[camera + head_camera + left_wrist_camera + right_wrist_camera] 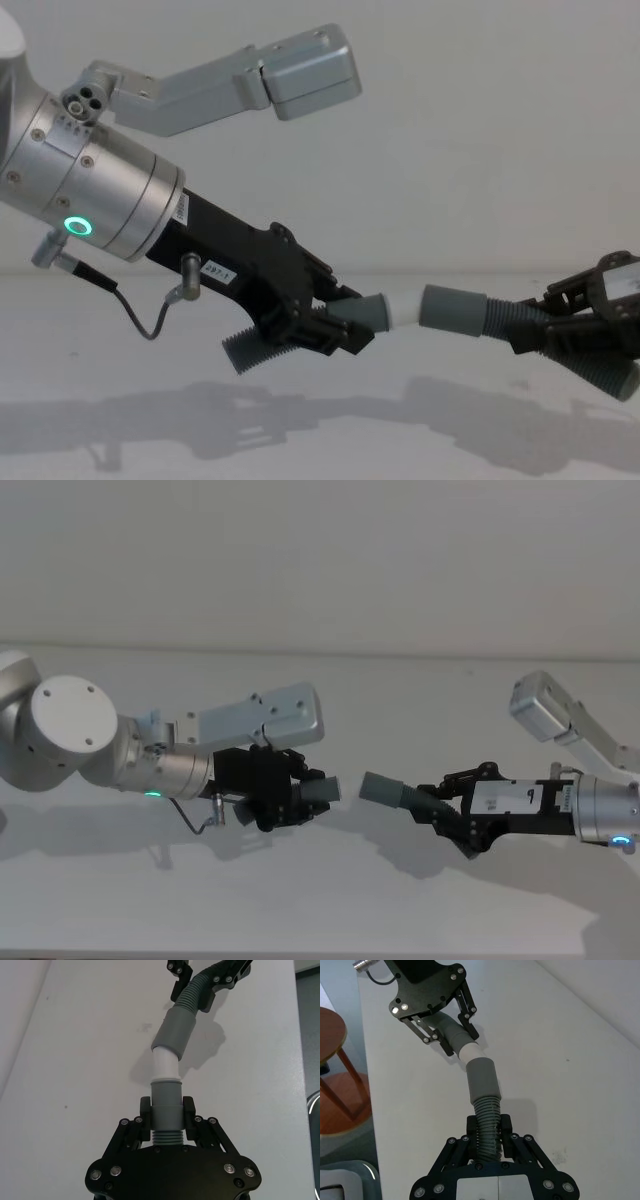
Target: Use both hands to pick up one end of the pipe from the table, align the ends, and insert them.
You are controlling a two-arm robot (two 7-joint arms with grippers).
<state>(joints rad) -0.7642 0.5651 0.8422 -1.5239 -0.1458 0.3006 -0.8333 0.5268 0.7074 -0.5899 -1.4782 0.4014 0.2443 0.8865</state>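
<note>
Left gripper [335,330]: clamped on the spigot piece [375,312], at 9 o'clock.
Right gripper [560,335]: clamped on the socket piece [455,307], at 3 o'clock.
Ends: white tip [405,308] at socket mouth, both above the table [430,440].

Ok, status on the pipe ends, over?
Left pincer shut on the spigot piece. Right pincer shut on the socket piece. White tip at the socket mouth, not seated. Nothing in the way.
</note>
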